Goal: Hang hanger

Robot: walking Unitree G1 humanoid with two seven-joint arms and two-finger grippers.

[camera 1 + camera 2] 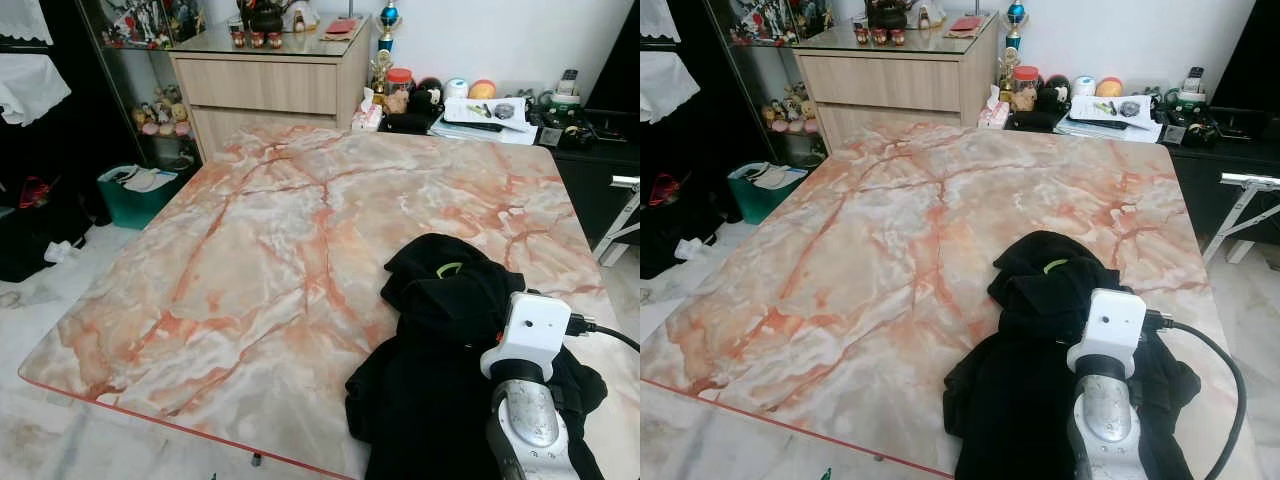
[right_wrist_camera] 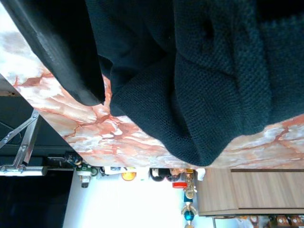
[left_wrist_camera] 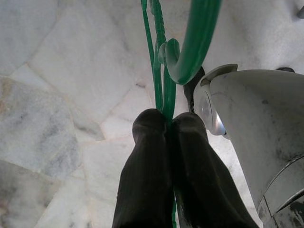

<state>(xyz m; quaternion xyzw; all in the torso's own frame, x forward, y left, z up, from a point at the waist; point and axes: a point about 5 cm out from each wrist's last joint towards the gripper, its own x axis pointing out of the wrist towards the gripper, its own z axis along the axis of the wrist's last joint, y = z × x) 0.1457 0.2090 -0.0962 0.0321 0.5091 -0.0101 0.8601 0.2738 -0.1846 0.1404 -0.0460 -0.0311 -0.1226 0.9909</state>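
Note:
A green plastic hanger [image 3: 164, 71] hangs above the pale stone floor, and my left gripper [image 3: 168, 126] is shut on its thin bars just below the hook. A black knitted garment [image 1: 440, 330] lies crumpled on the near right part of the pink marble table [image 1: 260, 250], with a small green loop at its collar. My right arm's white wrist housing [image 1: 530, 335] sits over the garment's near right side. The right wrist view looks close onto the black knit [image 2: 190, 71] draped on the tabletop.
A wooden drawer chest [image 1: 270, 85] stands behind the table, with a cluttered black side table [image 1: 560, 125] to its right. A green bin [image 1: 135, 195] sits on the floor at the left. A white folding frame [image 1: 625, 215] stands off the table's right edge.

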